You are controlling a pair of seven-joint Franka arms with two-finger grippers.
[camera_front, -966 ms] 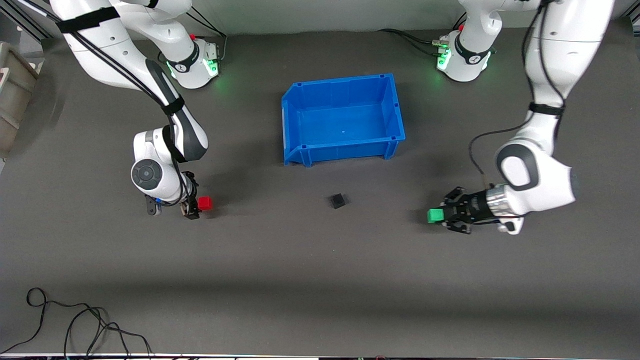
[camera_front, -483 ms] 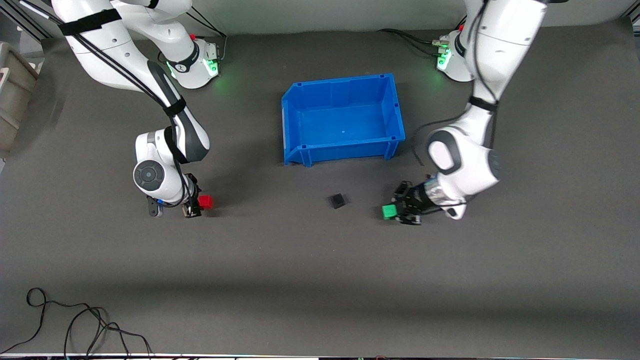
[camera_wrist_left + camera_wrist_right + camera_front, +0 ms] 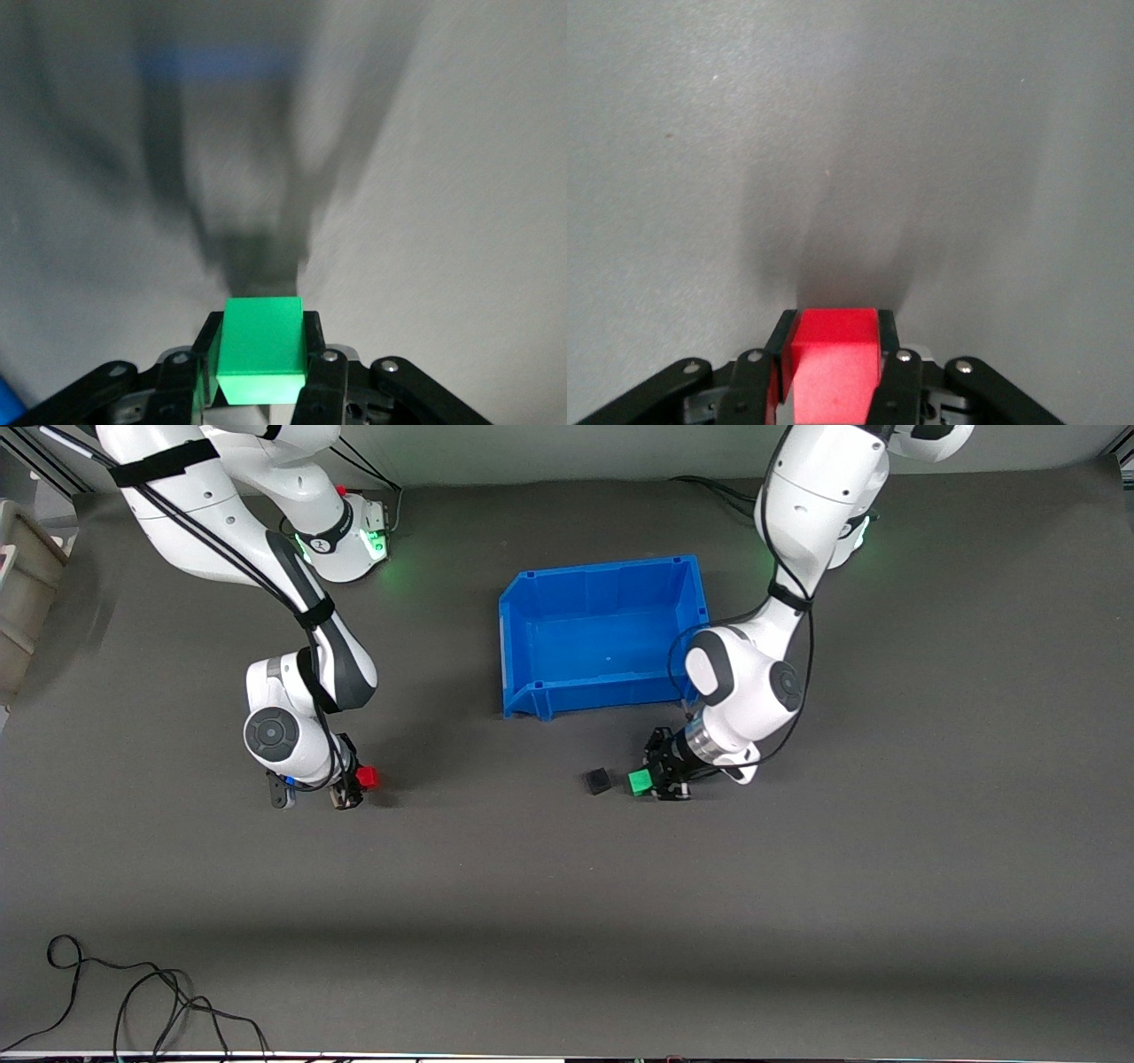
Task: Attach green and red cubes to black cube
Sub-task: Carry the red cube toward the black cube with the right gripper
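The black cube (image 3: 599, 781) sits on the dark table, nearer the front camera than the blue bin. Just beside it, toward the left arm's end and with a small gap between, is the green cube (image 3: 639, 782). My left gripper (image 3: 647, 782) is shut on it; the left wrist view shows the green cube (image 3: 260, 347) clamped between both fingers (image 3: 312, 341). Toward the right arm's end, my right gripper (image 3: 354, 783) is shut on the red cube (image 3: 367, 778), low at the table. In the right wrist view the red cube (image 3: 833, 367) fills the gap between the fingers (image 3: 883, 341).
An open blue bin (image 3: 611, 689) stands mid-table, close to the left arm's wrist. A grey box (image 3: 22, 593) sits at the table's edge by the right arm. A black cable (image 3: 133, 1001) lies coiled near the front corner.
The left arm has swept the green cube from its end of the table to right beside the black cube. The right gripper has shut on the red cube, staying in place.
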